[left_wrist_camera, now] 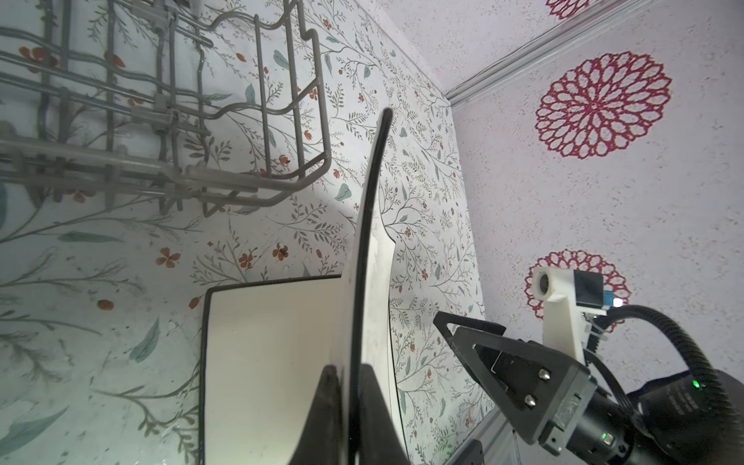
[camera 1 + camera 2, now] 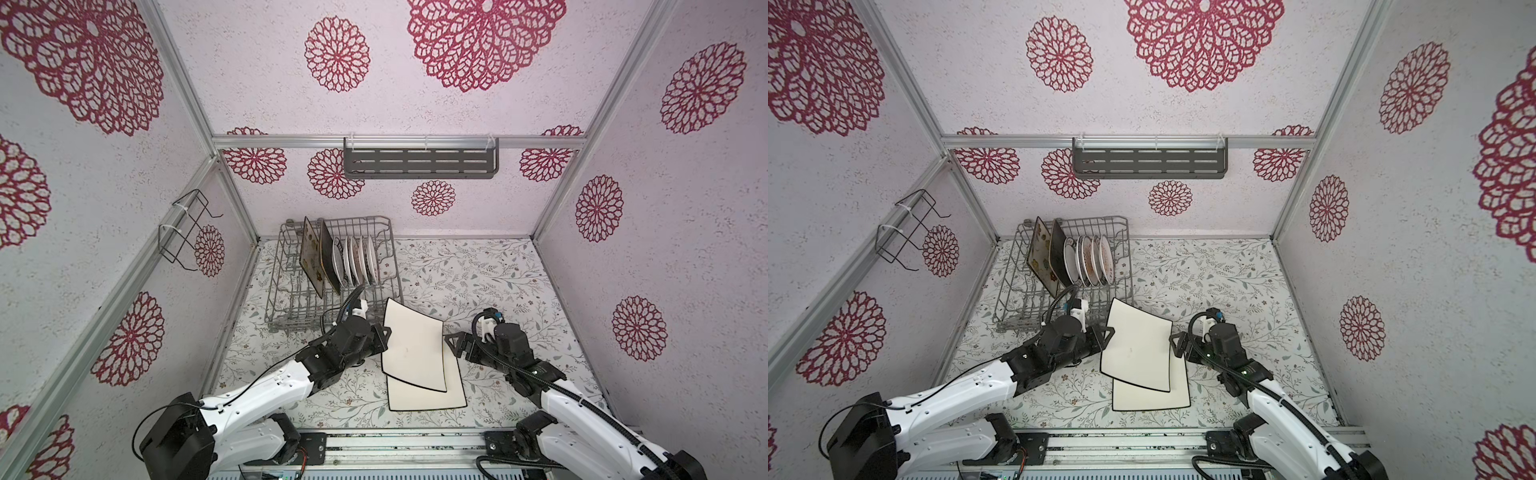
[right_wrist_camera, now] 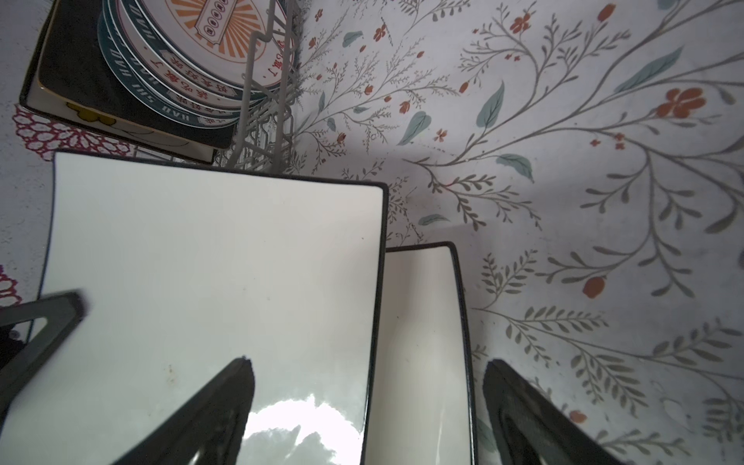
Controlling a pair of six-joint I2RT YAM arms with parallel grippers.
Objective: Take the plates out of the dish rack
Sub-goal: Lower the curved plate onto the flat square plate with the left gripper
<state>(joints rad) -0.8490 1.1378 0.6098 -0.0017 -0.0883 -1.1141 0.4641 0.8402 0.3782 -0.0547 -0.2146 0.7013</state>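
The desk (image 2: 498, 282), covered in a leafy floral print, carries the rack (image 2: 299, 305) at its far left corner. Two white, black-rimmed plates are outside the rack. The lower plate (image 2: 428, 397) lies flat on the desk near the front edge, between the two arms. The upper plate (image 2: 411, 349) hangs tilted above it, overlapping its far end in both top views, with a far corner close to the rack's front right corner. Inside the rack, three kinds of plate stand on edge among the tines of the far half. The cream plate (image 2: 309, 257) with flower motifs is leftmost, the brown plate (image 2: 330, 259) is just right of it, and then comes a row of round plates (image 2: 357, 259). The right wrist view shows lettering on their dark-blue rims. The left fingers (image 2: 383, 334) pinch the upper plate's left edge, and the left wrist view shows its black rim edge-on, clamped between them. The right fingers (image 2: 455, 347) are spread wide just beside that plate's right edge. In the left wrist view a gap separates them from the plate. In the right wrist view one finger lies across the plate's white face and the other over the bare desk.
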